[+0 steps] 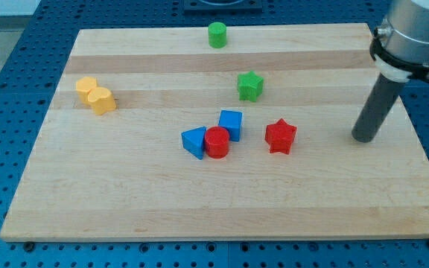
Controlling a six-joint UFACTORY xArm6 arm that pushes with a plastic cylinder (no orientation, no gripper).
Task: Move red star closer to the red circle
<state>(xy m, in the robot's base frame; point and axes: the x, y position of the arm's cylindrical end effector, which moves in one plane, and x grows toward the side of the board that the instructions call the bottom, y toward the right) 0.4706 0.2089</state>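
Note:
The red star (pixel 281 136) lies on the wooden board (pixel 125 201), right of centre. The red circle (pixel 217 141) sits to the star's left, about a block's width away, touching a blue triangle (pixel 194 141) on its left and a blue cube (pixel 231 123) at its upper right. My tip (pixel 363 139) rests on the board well to the right of the red star, with bare wood between them. The dark rod rises from it toward the view's upper right.
A green star (pixel 250 85) lies above the red star. A green cylinder (pixel 217 35) stands near the board's top edge. Two yellow blocks (pixel 95 94) sit together at the view's left. A blue perforated table surrounds the board.

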